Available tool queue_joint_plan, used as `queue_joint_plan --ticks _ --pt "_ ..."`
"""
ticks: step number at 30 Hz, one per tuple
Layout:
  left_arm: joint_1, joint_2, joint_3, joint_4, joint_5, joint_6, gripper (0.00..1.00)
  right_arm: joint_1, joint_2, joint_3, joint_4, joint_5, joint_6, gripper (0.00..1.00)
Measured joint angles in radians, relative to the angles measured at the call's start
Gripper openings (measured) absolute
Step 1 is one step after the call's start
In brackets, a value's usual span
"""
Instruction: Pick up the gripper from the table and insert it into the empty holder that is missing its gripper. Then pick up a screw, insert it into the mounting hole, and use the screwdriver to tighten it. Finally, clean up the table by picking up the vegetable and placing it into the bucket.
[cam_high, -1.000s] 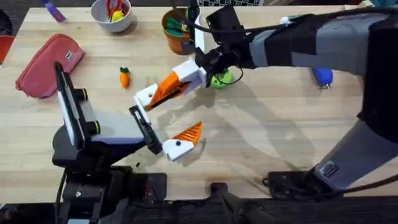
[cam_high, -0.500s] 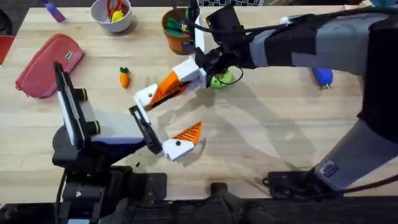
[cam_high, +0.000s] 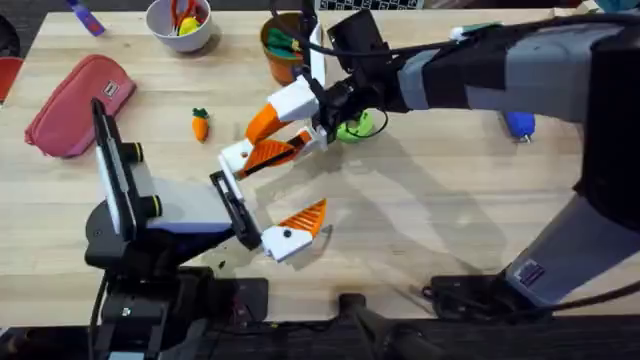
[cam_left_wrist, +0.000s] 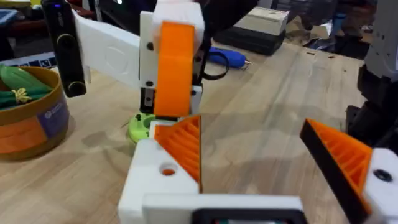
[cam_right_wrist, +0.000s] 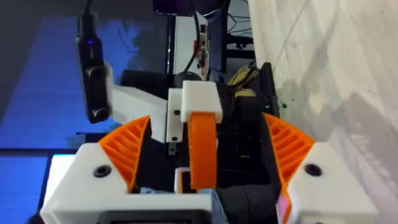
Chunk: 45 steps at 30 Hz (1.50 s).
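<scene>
1. Fingertip fitting: the orange wedge gripper (cam_high: 272, 152) appears seated in the white holder (cam_high: 237, 156), the far finger of the left claw (cam_high: 300, 180), over the middle of the table (cam_high: 420, 220). I judge this step done or all but done.
2. Left claw: jaws wide apart with nothing between them; both fingers carry orange tips.
3. Right claw (cam_right_wrist: 205, 119): spread open astride the newly fitted finger. Its pads look clear of it on both sides, so it grips nothing.
4. Screw: the mounting hole (cam_left_wrist: 168, 169) in the holder shows no screw head. No loose screw can be made out. This step is judged outstanding.
5. Blue electric screwdriver (cam_high: 518, 122): lying near the table's right edge, well apart from both claws, and judged unused.
6. Toy carrot (cam_high: 200, 124): lying on the table toward the far left. The bucket (cam_high: 270, 45) stands at the far edge, well apart from it. Clean-up not started.
</scene>
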<state>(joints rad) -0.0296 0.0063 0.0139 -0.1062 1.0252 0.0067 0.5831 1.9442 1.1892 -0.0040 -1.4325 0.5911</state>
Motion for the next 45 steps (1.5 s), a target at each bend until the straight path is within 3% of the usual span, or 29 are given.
queue_joint_plan --ticks 5,9,17,21,26,32,39,45 --pt "0.0 0.0 0.0 0.0 0.0 0.0 0.999 -0.013 -0.032 0.0 -0.089 0.08 -0.036 0.941" --pt "0.0 0.0 0.0 0.0 0.0 0.0 0.999 -0.06 -0.159 0.0 -0.249 0.205 -0.11 0.943" --pt "0.0 0.0 0.0 0.0 0.0 0.0 0.999 -0.191 -0.432 0.013 -0.614 0.659 -0.245 0.973" --pt "0.0 0.0 0.0 0.0 0.0 0.0 0.999 -0.211 -0.462 0.103 -0.837 0.891 -0.303 0.974" --pt "0.0 0.0 0.0 0.0 0.001 0.0 0.999 -0.206 -0.387 0.291 -1.009 1.135 -0.347 0.973" --pt "0.0 0.0 0.0 0.0 0.0 0.0 0.999 -0.172 -0.206 0.474 -1.104 1.323 -0.365 0.966" --pt "0.0 0.0 0.0 0.0 0.001 0.0 0.999 -0.126 0.001 0.629 -1.121 1.402 -0.369 0.924" --pt "0.0 0.0 0.0 0.0 0.001 0.0 0.999 -0.106 0.091 0.66 -1.113 1.418 -0.376 0.871"
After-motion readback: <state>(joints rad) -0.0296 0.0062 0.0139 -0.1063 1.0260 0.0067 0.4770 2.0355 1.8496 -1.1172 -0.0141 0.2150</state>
